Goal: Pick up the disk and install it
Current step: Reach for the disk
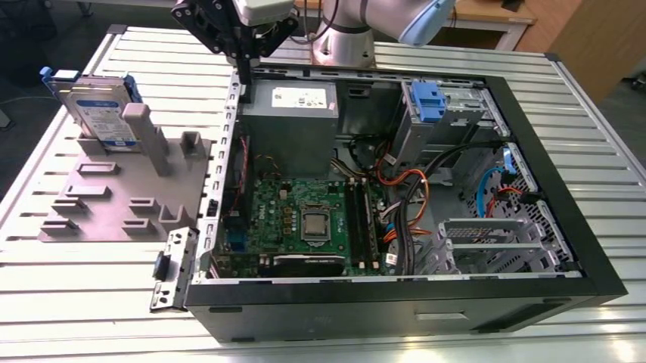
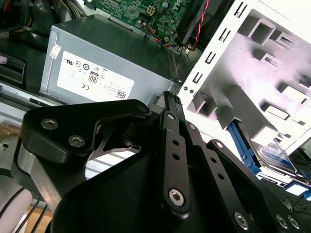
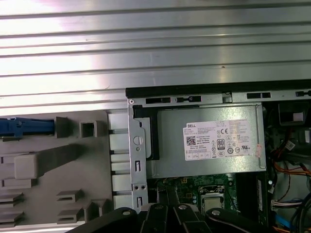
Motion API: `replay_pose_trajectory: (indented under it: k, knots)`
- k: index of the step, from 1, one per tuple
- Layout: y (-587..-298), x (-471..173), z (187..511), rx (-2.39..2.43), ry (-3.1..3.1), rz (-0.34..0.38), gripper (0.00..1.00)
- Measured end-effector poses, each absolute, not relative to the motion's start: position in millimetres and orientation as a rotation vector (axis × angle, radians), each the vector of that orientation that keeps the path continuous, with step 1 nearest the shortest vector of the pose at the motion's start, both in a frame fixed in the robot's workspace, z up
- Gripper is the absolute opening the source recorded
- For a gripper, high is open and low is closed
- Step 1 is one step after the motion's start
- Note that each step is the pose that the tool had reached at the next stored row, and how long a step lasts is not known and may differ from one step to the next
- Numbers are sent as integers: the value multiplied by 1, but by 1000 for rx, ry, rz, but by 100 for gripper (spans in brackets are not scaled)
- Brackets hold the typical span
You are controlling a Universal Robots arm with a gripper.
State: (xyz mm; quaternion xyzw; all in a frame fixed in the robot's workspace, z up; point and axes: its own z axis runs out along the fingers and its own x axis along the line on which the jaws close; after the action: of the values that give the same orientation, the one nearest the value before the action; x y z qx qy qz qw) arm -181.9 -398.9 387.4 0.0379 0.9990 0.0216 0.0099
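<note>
Claw (image 1: 245,66) first: its jaws look drawn together with nothing between them, and in the second wrist view the black links taper to one closed tip (image 2: 168,97).

At the exterior view's left the disk (image 1: 96,106) stands on edge in a slot of the grey rack (image 1: 101,204), which lies on the slatted metal table (image 1: 81,302) just beside the open computer case (image 1: 383,306). The disk's labelled face is turned toward the exterior camera and its blue-framed top edge runs across the rack. I cannot tell for sure whether its long side stands up or lies along the slot. The disk is untouched. It lies to the exterior view's left of the claw and lower, well apart from it.

The arm (image 1: 353,30) reaches in from the far side. Its wrist points the claw downward above the case's far corner on the rack's side, near the grey power-supply box (image 1: 293,102). Further right come the motherboard (image 1: 302,212) and a bay with a blue latch (image 1: 428,102).
</note>
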Motion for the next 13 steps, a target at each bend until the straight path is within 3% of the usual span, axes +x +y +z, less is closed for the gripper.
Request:
replay_pose_trajectory:
  k: [13]
  knots:
    - [-399,-188,387,118,3119,67,11]
